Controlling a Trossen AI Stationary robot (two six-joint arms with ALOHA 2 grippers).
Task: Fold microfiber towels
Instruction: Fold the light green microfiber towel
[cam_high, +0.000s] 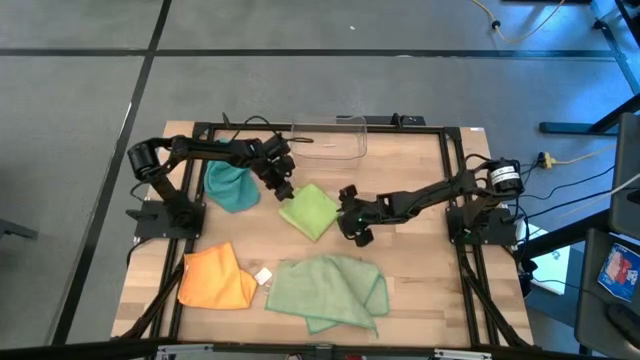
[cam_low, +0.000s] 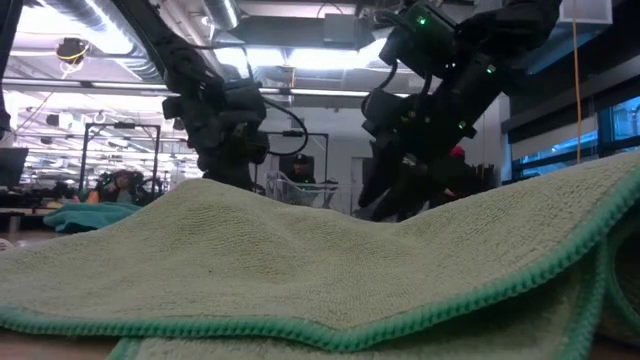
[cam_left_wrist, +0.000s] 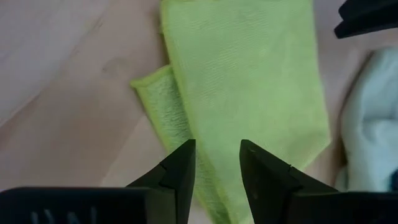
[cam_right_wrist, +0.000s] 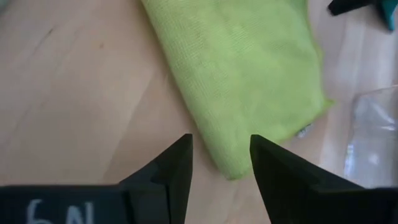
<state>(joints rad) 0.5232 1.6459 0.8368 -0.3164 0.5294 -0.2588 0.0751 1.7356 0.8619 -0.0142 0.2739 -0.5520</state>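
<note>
The lime green towel (cam_high: 309, 210) lies folded and flat at the table's middle; it also shows in the left wrist view (cam_left_wrist: 242, 74) and the right wrist view (cam_right_wrist: 239, 68). My left gripper (cam_high: 284, 188) is open just over its far-left corner (cam_left_wrist: 217, 155). My right gripper (cam_high: 352, 222) is open by its right edge (cam_right_wrist: 221, 152), above the table. The teal towel (cam_high: 230, 186) lies bunched at the far left. The orange towel (cam_high: 216, 278) lies folded at the near left. The sage towel (cam_high: 330, 290) lies loosely at the near middle and fills the low view (cam_low: 300, 270).
A clear plastic bin (cam_high: 330, 140) stands at the far edge, behind the lime towel. A small white tag (cam_high: 263, 275) lies between the orange and sage towels. Bare wood shows on the table's right side (cam_high: 420, 270).
</note>
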